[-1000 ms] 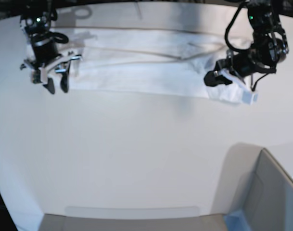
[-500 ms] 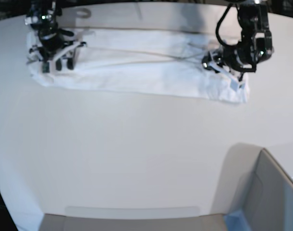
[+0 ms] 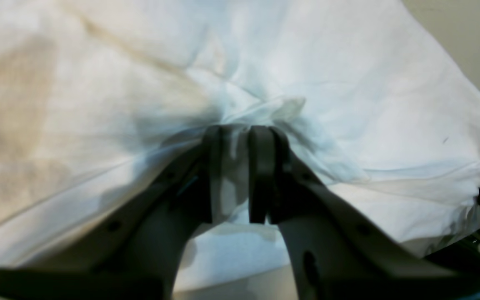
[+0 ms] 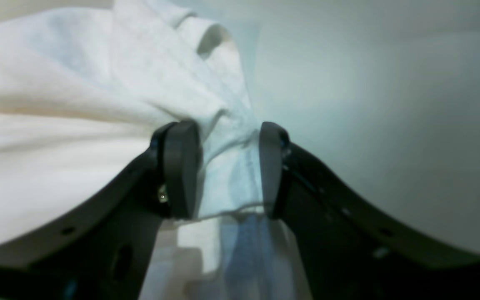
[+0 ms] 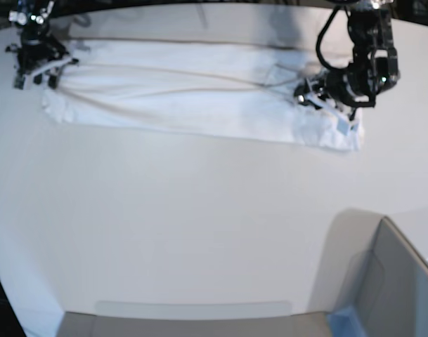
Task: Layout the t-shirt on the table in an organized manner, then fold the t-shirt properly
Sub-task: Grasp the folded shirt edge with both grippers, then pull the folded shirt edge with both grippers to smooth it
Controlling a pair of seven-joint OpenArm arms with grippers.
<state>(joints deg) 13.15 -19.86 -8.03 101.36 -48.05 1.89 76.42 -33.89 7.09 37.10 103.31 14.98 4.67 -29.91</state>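
The left claw pinches a bunched wrinkle of the t-shirt, its two dark pads nearly together with a thin layer of white cloth caught between them. In the base view it sits over the shirt's end on that view's right. The right claw straddles a hem corner at the opposite end, pads a little apart with cloth filling the gap, but it isn't gripping yet; in the base view it sits at the far upper left.

The shirt lies as a long narrow white band across the far part of the tabletop, already doubled lengthwise by the look of it, no front print showing. My read: this is the folding stage, only the left claw's end held so far. The next move calls for closing the right claw, lifting both ends evenly, keeping the band taut, and laying one end over the other without dragging the lower layers askew.

Containers: a grey box with a blue edge stands at the near right corner, well apart from the shirt. Its inside is mostly out of frame, and nothing shows in the part visible.
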